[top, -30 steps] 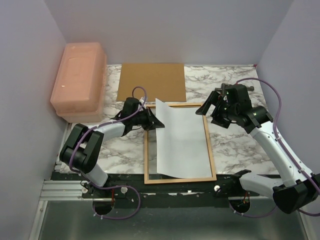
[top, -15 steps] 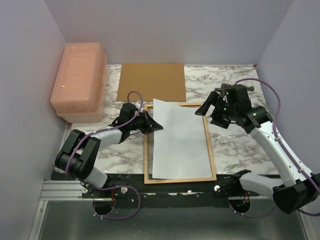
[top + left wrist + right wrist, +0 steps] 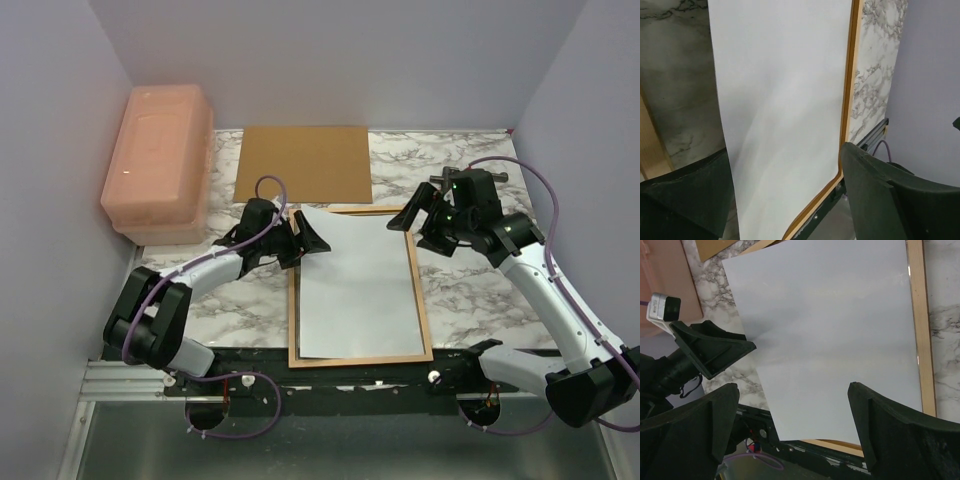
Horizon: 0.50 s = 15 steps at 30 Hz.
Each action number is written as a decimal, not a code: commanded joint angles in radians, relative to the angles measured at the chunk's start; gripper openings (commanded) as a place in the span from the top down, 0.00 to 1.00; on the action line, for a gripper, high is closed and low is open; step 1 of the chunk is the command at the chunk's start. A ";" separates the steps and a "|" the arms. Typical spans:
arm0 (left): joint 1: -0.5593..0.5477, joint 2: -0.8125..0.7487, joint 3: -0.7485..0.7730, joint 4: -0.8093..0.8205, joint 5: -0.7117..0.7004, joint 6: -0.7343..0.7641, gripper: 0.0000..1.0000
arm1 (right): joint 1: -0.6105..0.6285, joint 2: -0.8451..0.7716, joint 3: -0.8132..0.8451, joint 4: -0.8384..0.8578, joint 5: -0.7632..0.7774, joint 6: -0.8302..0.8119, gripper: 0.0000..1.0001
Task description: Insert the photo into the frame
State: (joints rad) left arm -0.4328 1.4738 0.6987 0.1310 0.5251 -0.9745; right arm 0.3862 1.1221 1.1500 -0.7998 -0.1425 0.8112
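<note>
The left gripper (image 3: 312, 238) has let go, and the large white-backed rectangular print, the photo (image 3: 355, 285), is still tilted, its left side raised above the frame. A pink translucent plastic box (image 3: 158, 160) sits shut at the left of the marble table (image 3: 470, 290); its contents are hidden. The thin orange-brown wooden frame (image 3: 425, 320) holds the photo blank side up and slightly askew. The photo's far-left corner covers the rails there, while the right and near rails show. The left jaws stand apart at that corner, gripping nothing. The right gripper (image 3: 415, 222) hangs wide open by the frame's far-right corner. A plain brown backing board (image 3: 303, 163) lies just beyond.
</note>
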 commanded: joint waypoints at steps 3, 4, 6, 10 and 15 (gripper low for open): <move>-0.025 -0.070 0.121 -0.311 -0.157 0.172 0.16 | 0.002 0.001 -0.028 0.040 -0.038 0.012 0.00; -0.029 -0.072 0.137 -0.345 -0.176 0.187 0.15 | 0.002 0.001 -0.030 0.041 -0.041 0.014 0.00; -0.042 -0.080 0.167 -0.413 -0.229 0.220 0.14 | 0.002 0.002 -0.033 0.043 -0.047 0.014 0.00; -0.068 -0.099 0.226 -0.535 -0.348 0.281 0.12 | 0.002 0.007 -0.041 0.049 -0.061 0.014 0.00; -0.079 -0.147 0.266 -0.635 -0.468 0.329 0.11 | 0.002 0.014 -0.044 0.057 -0.075 0.005 0.00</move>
State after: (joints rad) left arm -0.5014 1.3895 0.9188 -0.3557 0.2214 -0.7269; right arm 0.3862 1.1267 1.1168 -0.7757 -0.1841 0.8188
